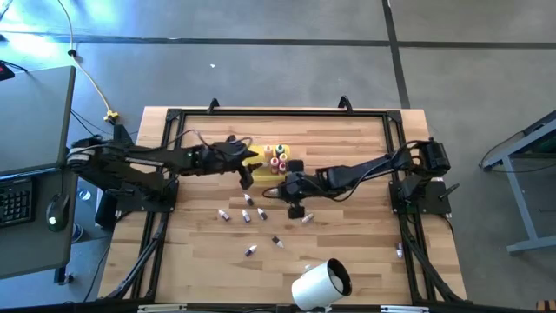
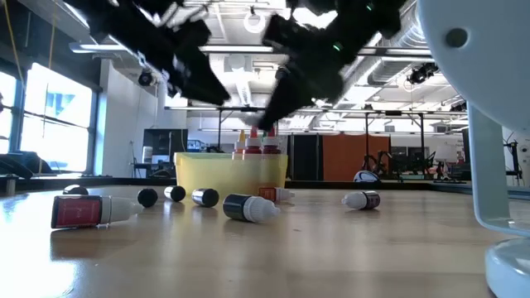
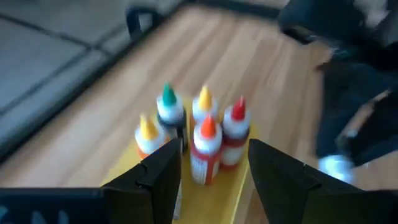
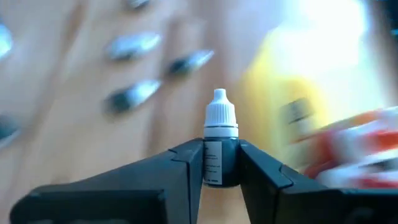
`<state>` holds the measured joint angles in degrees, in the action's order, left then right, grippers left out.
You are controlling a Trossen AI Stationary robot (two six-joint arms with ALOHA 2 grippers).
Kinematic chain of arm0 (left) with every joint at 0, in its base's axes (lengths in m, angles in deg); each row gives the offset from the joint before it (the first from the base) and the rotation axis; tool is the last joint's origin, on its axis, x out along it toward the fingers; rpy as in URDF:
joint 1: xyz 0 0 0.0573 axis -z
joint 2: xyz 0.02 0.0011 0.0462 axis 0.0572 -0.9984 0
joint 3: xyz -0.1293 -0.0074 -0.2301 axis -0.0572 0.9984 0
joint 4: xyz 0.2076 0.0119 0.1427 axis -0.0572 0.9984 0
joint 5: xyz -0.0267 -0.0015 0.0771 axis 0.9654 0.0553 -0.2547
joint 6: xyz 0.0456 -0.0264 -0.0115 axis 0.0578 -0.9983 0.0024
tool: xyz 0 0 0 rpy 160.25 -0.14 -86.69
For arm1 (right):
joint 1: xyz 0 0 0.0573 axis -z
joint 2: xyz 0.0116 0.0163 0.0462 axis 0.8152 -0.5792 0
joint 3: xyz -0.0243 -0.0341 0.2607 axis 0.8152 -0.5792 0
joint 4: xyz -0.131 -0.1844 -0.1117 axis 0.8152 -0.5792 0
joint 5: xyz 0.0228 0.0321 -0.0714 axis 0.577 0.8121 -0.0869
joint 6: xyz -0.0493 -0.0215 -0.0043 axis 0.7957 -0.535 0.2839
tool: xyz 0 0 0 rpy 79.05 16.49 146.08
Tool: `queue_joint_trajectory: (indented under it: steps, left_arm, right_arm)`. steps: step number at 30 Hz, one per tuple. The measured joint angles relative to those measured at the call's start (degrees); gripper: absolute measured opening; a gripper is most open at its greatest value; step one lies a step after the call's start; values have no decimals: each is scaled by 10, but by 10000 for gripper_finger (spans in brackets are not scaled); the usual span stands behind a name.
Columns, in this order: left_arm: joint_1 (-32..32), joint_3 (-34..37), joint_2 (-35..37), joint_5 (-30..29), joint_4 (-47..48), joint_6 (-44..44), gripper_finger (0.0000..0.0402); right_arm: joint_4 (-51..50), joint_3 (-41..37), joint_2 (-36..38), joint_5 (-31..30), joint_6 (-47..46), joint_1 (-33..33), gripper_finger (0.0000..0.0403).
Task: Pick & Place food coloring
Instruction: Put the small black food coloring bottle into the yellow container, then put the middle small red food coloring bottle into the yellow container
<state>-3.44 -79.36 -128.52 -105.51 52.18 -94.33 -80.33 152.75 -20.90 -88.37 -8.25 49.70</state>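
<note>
Right pincer (image 4: 221,163): pinching a dark dropper bottle (image 4: 220,149) with a white cap — held above the worktop (image 1: 347,243), beside the yellow tray (image 1: 261,165).
Left pincer (image 3: 214,171): spread, holding nothing, over the tray.
Tray: five capped bottles (image 3: 207,140) stand upright in it.
Worktop: loose bottles (image 1: 249,250) lie scattered in front of the tray; a white cylinder (image 1: 320,283) lies at the near edge.

1. Daylight from the windows (image 2: 50,116) on the low view's left; ceiling lamps (image 2: 252,21) glare overhead.
2. The arms show as dark silhouettes there.
3. Both wrist views are smeared by motion blur; only the white-capped bottle (image 4: 219,140) stays sharp.
4. The high view is evenly lit, with soft shadows on the table (image 1: 347,235).
</note>
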Motion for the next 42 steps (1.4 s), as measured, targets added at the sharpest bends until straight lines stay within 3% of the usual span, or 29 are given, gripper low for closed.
queue_joint_trajectory:
  steps: [4, 9, 12, 15, 22, 29, 32, 38, 42]
  left_arm:
    - [0, 0, 80, -2, -4, 13, 182]
    - [0, -1, 136, 17, -3, 16, 182]
    - [0, 0, 142, 32, 0, 16, 182]
    - [0, 0, 137, 46, 5, 16, 182]
    - [0, 0, 131, 47, 30, 10, 182]
    - [0, 0, 131, 59, 47, -2, 182]
    - [0, 0, 132, 110, 64, 1, 182]
    - [10, -1, 156, 293, 146, 64, 182]
    - [61, -1, 160, 312, 237, 90, 182]
  right_arm:
    - [5, 45, -1, -73, 39, 13, 83]
    - [3, 97, -24, -44, 77, 45, 83]
    - [11, 105, -57, -9, 89, 64, 83]
    - [29, 115, -99, -13, 126, 74, 83]
    - [23, 167, -160, -160, 192, 68, 94]
    - [5, 183, -161, -128, 196, 62, 147]
    - [-4, 191, -160, -150, 197, 48, 165]
    - [-94, 212, -134, -182, 180, -10, 171]
    - [-138, 213, -115, -172, 141, -54, 172]
